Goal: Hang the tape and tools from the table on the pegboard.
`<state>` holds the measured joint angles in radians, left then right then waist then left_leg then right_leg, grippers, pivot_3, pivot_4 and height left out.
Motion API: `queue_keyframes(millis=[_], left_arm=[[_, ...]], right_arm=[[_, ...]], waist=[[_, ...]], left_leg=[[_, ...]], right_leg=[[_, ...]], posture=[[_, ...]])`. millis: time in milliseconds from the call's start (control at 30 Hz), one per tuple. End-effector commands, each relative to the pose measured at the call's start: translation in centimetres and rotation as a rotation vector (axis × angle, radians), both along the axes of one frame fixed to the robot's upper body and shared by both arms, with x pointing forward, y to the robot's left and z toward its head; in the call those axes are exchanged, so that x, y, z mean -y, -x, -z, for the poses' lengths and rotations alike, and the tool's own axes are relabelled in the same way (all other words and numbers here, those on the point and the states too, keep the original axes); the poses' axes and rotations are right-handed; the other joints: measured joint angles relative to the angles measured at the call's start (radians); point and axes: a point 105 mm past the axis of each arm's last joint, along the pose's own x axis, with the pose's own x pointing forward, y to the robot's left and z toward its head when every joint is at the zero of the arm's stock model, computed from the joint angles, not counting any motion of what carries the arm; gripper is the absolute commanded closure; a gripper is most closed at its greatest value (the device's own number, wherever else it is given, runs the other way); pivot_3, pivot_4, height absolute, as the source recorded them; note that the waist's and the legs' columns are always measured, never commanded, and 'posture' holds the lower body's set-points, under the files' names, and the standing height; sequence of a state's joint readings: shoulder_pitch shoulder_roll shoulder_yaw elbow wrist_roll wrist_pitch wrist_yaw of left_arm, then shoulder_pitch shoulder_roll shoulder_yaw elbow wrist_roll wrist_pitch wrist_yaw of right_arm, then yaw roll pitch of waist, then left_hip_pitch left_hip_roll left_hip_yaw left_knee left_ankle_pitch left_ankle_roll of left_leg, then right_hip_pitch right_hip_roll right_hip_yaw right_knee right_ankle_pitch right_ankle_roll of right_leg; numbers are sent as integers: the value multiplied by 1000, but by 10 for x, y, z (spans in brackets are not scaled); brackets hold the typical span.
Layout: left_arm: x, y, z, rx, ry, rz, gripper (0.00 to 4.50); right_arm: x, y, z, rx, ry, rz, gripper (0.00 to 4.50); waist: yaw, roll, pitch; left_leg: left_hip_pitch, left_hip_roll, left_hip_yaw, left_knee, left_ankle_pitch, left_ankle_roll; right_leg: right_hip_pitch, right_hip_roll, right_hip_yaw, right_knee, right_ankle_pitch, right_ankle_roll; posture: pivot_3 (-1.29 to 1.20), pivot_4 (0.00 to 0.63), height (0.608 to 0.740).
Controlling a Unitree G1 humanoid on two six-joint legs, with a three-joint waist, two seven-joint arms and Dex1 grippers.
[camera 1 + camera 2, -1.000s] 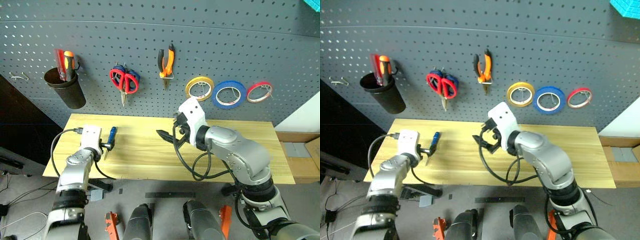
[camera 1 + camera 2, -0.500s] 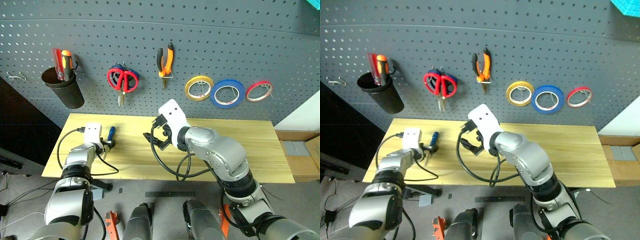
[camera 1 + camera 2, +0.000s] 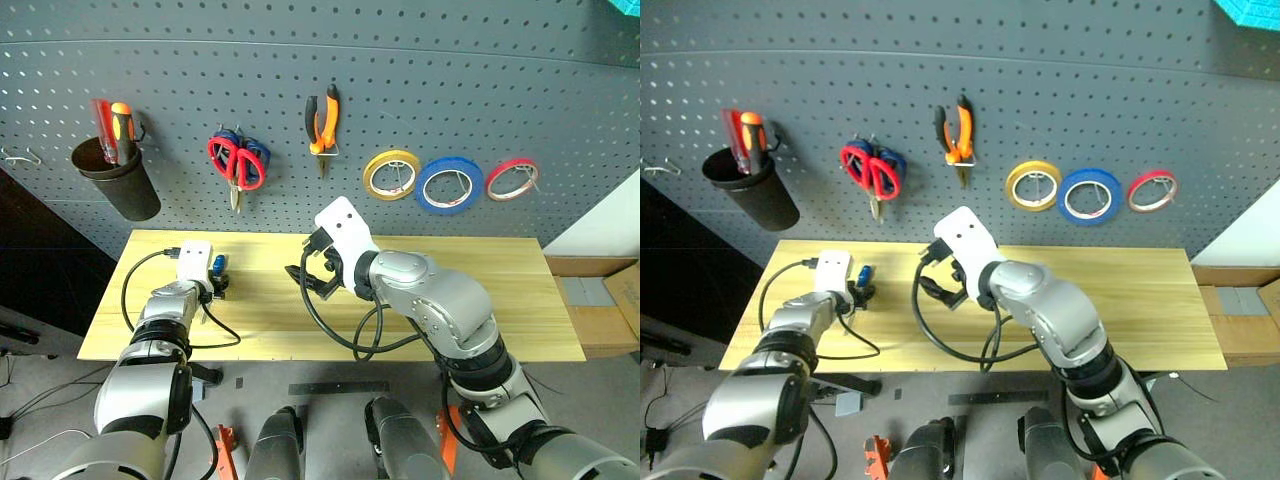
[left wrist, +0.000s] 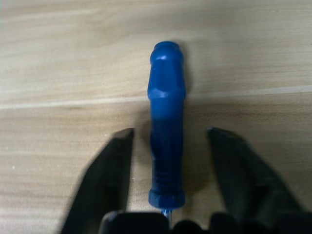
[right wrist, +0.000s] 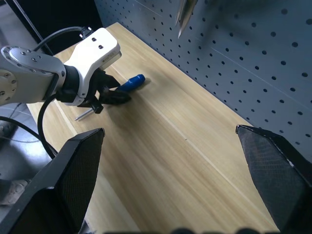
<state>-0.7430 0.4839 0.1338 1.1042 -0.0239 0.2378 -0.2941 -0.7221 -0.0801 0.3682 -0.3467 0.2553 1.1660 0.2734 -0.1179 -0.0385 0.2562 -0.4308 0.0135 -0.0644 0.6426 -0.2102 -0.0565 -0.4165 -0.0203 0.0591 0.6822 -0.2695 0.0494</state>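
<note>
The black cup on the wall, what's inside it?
A red screwdriver and an orange screwdriver stick out of the black cup on the pegboard. Their shafts are hidden inside.

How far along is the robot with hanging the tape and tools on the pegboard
Mostly done: the blue tape, red scissors and pliers hang on the pegboard. In hand: the left gripper straddles the blue screwdriver lying on the table, with gaps showing beside the handle. Left: grip it, lift it and hang it.
</note>
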Motion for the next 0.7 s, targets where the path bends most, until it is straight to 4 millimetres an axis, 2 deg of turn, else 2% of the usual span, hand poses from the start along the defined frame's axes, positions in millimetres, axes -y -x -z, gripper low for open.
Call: queue_keyframes(millis=[33, 67, 300, 467, 567, 700], left_arm=[[-11, 0, -12, 74, -38, -15, 3659], [-13, 1, -13, 90, -38, -25, 3999], [-21, 25, -36, 255, -113, -11, 4027], [-7, 53, -68, 441, -204, 3, 4027], [3, 66, -93, 579, -247, 6, 4027], [6, 77, -145, 807, -376, 1, 4027]], right_arm=[[-3, 4, -14, 47, -26, -31, 0], [-3, 4, -14, 48, -28, -37, 0], [-6, 12, -23, 102, -40, -118, 0], [3, 15, -33, 223, -56, -188, 0], [7, 14, -43, 304, -73, -220, 0], [10, 22, -64, 364, -132, -302, 0]], waist=[[-1, 0, 0], [-1, 0, 0], [-3, 0, 0], [3, 0, -1], [7, -1, -1], [13, -3, -2]], left_leg=[[0, 0, 0, 0, 0, 0], [0, 0, 0, -1, 0, 0], [-2, 3, -3, -2, 0, 0], [-2, 6, -3, -2, 0, 0], [-2, 7, -3, -2, 0, 0], [-2, 7, 0, -2, 0, -1]], right_leg=[[0, 0, 0, 0, 0, 0], [0, 0, 0, 0, 0, 0], [-4, -2, 3, 0, 0, 0], [-4, -3, 3, -1, 0, 0], [-4, -3, 2, -1, 0, 0], [-3, -1, 1, -1, 0, -1]], posture=[[-177, 260, 740], [-175, 254, 740], [-157, 236, 740], [-138, 217, 740], [-124, 205, 740], [-103, 182, 740]])
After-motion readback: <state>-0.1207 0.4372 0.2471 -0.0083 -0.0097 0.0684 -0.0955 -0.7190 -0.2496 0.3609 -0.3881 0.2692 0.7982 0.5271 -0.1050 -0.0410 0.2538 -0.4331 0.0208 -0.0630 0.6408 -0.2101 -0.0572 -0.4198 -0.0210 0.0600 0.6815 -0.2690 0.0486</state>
